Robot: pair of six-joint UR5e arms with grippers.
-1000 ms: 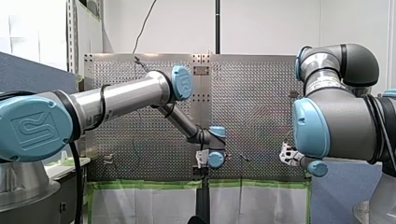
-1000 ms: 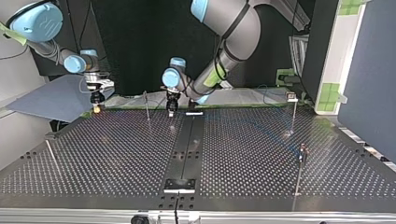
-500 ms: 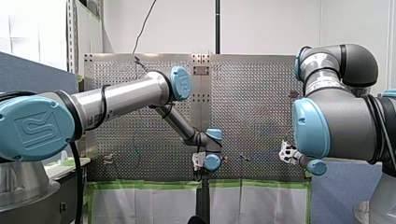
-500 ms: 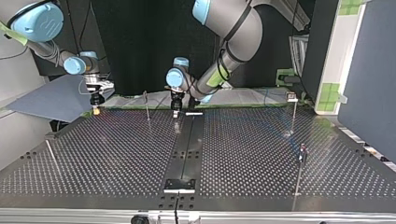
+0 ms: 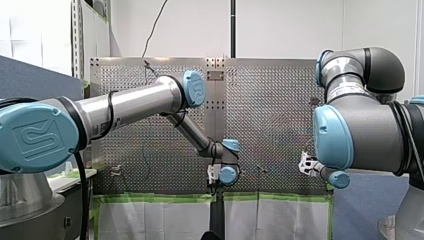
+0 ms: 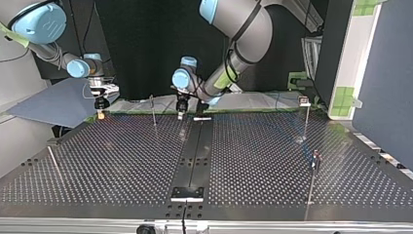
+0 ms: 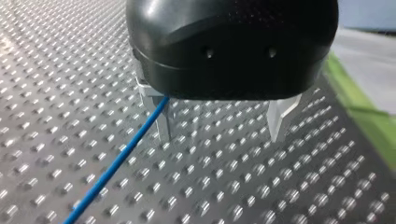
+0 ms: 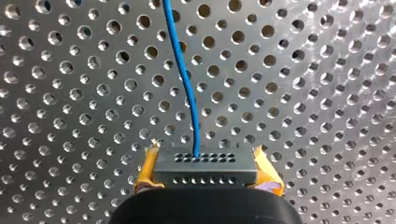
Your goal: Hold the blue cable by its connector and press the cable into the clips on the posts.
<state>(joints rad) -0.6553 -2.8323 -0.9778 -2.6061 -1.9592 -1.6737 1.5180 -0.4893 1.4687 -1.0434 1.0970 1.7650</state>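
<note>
Right claw (image 8: 206, 171) clamped on the connector (image 8: 205, 163) of the blue cable (image 8: 184, 79); left claw (image 7: 221, 128) held open.

The connector, a grey block with rows of small holes, is gripped between yellow pads (image 8: 145, 170). The cable is seen leaving its middle and running ahead of the claw over the perforated worktop (image 8: 303, 93). At the left claw the two metal fingers (image 7: 279, 114) are spread apart with nothing pinched between them. The cable comes out from under the black body just beside one finger and trails away across the worktop; whether it touches that finger cannot be told. In the top view both claws are placed at the worktop's far edge, the right one by the far left corner and the left one near the middle of that edge, with a thin post (image 6: 153, 111) standing between them. More posts (image 6: 306, 119) are set toward the right edge.
</note>
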